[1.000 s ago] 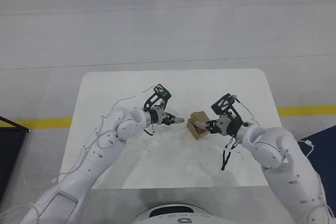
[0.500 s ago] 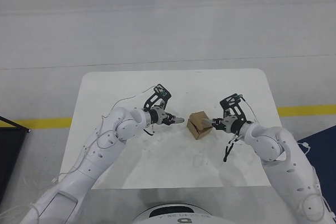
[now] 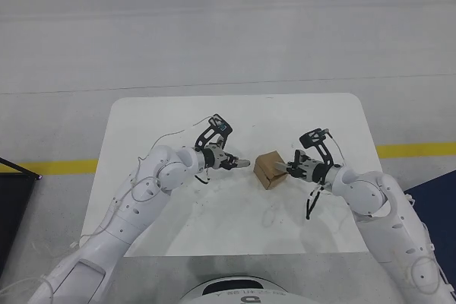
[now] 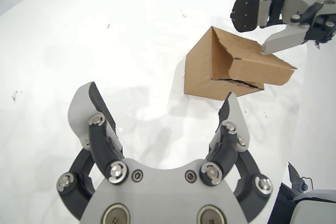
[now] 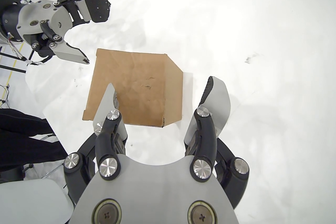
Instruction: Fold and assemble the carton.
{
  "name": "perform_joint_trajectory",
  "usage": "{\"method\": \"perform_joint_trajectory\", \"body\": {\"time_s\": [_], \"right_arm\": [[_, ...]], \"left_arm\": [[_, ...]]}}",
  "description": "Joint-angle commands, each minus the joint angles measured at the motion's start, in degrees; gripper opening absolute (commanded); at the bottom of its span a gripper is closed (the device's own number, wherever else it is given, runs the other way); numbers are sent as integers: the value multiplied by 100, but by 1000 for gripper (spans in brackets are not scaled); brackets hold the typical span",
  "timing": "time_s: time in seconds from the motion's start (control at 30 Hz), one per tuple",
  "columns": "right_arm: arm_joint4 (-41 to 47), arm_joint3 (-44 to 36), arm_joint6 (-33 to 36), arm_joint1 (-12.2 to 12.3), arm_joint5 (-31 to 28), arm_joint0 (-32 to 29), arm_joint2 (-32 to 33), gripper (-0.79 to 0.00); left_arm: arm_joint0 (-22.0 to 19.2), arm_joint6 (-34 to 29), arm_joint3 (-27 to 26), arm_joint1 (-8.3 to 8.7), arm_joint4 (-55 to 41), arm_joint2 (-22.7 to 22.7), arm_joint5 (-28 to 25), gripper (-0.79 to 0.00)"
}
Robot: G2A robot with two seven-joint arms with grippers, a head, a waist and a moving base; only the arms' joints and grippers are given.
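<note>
A small brown carton [image 3: 271,169] stands on the white table [image 3: 159,129] between the two arms. In the left wrist view the carton [image 4: 207,72] has a top flap folded over, with a torn seam along its side. My right gripper [image 3: 292,169] is open at the carton's right side, and one fingertip [image 4: 265,49] rests on the top flap. In its own view the right gripper [image 5: 161,86] straddles the carton's right edge. My left gripper [image 3: 242,163] hangs open just left of the carton, not touching it. The left gripper [image 4: 161,95] has nothing between its fingers.
A black frame [image 3: 0,171] stands off the table's left edge. A yellow floor line [image 3: 425,149] runs behind. A blue panel [image 3: 448,197] sits at the right. Bare table surface lies in front of and behind the carton.
My right wrist has drawn back to the right while its fingertip stays at the carton. The carton's top now looks flatter. The left arm has not moved.
</note>
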Motion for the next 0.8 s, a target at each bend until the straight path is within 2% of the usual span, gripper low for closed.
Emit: {"method": "perform_joint_trajectory", "body": {"time_s": [0.0, 0.2, 0.43, 0.6, 0.77], "right_arm": [[26, 60, 9, -1, 21, 17, -24, -179], [219, 159, 9, 2, 16, 58, -27, -191], [376, 307, 94, 4, 12, 183, -92, -234], [395, 403, 130, -3, 85, 297, -194, -259], [525, 509, 57, 1, 160, 315, -146, -302]], "left_arm": [[0, 0, 0, 0, 0, 0, 0, 0], [0, 0, 0, 0, 0, 0, 0, 0], [591, 659, 54, 78, 813, 36, 157, 0], [494, 1109, 401, 28, 282, 134, -667, 0], [269, 1378, 831, 44, -145, 10, -1599, 0]]}}
